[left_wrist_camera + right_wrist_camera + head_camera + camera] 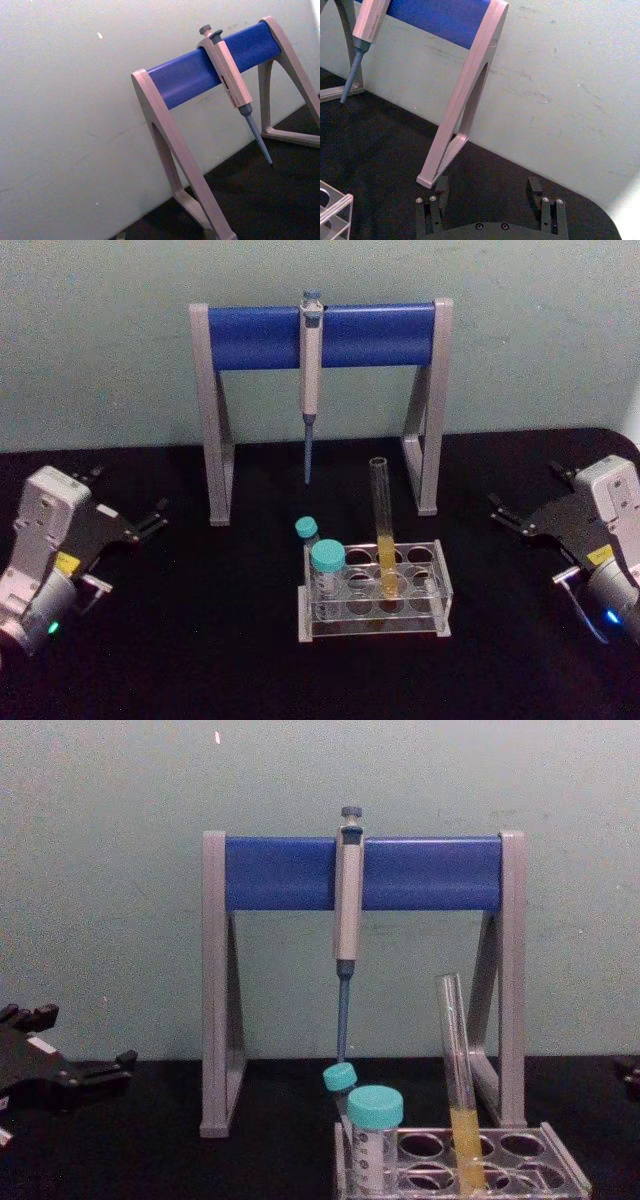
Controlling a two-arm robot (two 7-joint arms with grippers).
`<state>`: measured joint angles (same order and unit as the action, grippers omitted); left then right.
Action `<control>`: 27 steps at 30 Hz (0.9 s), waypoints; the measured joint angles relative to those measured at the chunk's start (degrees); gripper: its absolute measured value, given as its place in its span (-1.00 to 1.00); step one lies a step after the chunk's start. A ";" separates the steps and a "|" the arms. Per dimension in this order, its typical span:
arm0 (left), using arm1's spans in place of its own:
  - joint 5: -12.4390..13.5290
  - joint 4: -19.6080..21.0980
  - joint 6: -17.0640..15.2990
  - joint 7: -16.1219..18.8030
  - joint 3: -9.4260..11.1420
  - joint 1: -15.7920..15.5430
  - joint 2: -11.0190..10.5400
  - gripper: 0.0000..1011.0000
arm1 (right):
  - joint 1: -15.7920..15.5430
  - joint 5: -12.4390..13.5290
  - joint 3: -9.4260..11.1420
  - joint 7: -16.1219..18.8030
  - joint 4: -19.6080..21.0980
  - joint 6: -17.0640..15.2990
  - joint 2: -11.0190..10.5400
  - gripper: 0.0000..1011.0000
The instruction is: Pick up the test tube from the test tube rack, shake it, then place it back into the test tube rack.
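The test tube (382, 525), tall, clear and capless with yellow liquid in its lower part, stands leaning slightly in the test tube rack (440, 585) at the table's middle front. The chest view shows the tube (460, 1090) in the rack (562, 1168) too. My left gripper (128, 492) rests open at the table's left, well away from the rack; the chest view has it (75, 1038) at the left edge. On the table's right, my right gripper (525, 488) is also open and holds nothing. In the right wrist view its fingers (441, 186) stand wide apart, and a rack corner (332, 207) shows.
A tall grey stand with a blue crossbar (320, 335) stands behind the rack, a grey-blue pipette (311, 380) hanging from it. Two teal-capped tubes (327, 570) occupy the rack's left holes. The black table has free room on both sides of the rack.
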<state>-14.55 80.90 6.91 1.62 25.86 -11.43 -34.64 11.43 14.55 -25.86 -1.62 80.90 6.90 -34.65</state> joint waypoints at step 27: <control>0.00 0.00 0.00 0.00 0.00 0.00 0.00 0.98 | 0.00 0.00 0.00 0.00 0.00 0.00 0.00 0.98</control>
<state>-14.55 80.90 6.91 1.62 25.86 -11.43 -34.65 11.43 14.55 -25.86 -1.62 80.90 6.91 -34.65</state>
